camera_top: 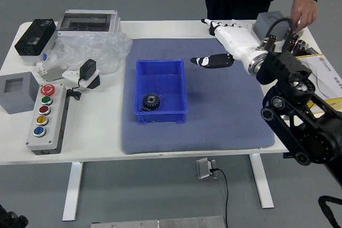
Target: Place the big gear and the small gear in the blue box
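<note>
A gear and a dark piece, maybe the second, sit at seven o'clock in the blue box, whose walls should curb rolling. The right hand, spread, empty, hangs clear at two.

Tbl w/ mat, btn panel

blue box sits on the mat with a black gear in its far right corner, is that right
Not quite: the head view shows the black gear towards the near left corner of the blue box. The box does sit on the mat.
</note>
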Robot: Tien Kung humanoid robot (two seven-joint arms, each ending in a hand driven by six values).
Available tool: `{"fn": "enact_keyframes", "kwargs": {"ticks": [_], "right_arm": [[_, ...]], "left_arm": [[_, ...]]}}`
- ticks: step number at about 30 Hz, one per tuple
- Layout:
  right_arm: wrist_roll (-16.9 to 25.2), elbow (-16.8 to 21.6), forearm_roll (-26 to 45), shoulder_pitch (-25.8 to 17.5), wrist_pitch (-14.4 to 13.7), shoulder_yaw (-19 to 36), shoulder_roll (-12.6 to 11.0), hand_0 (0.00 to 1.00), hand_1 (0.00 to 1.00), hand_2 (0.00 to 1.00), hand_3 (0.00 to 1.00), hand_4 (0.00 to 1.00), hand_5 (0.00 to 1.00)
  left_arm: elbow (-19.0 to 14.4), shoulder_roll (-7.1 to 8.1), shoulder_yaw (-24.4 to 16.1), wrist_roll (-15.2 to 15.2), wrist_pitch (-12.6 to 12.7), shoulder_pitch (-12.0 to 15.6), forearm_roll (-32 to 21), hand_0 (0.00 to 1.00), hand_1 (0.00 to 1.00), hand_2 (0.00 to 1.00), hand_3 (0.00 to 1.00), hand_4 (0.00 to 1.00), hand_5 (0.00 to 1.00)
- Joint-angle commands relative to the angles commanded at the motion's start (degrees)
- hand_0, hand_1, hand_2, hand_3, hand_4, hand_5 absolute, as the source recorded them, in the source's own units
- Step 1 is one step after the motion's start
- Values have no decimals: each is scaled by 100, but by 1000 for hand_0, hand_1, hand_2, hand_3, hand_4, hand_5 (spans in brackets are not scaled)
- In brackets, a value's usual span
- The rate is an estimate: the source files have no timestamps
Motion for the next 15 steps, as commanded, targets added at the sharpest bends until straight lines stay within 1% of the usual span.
{"fn": "enact_keyframes", "kwargs": {"ticks": [1, 2, 5, 15], "right_arm": [[12, 8, 36, -35, -44, 106, -45, 934, 791, 893, 998, 889, 632], [21, 7, 73, -67, -85, 224, -86, 919, 774, 862, 995, 883, 629], [34, -31, 131, -131, -178, 450, -149, 919, 774, 862, 995, 883, 629], [49, -179, 157, -200, -257, 443, -99, 904, 766, 841, 962, 867, 632]], "left_arm": [[1, 0, 7, -1, 2, -3, -13, 835, 825, 823, 838, 694, 588], [1, 0, 10, -1, 4, -5, -22, 835, 825, 824, 838, 694, 588], [0, 1, -17, 14, -3, -1, -10, 835, 825, 824, 838, 694, 588], [-1, -4, -120, 79, -108, 4, 50, 841, 832, 838, 854, 695, 585]]}}
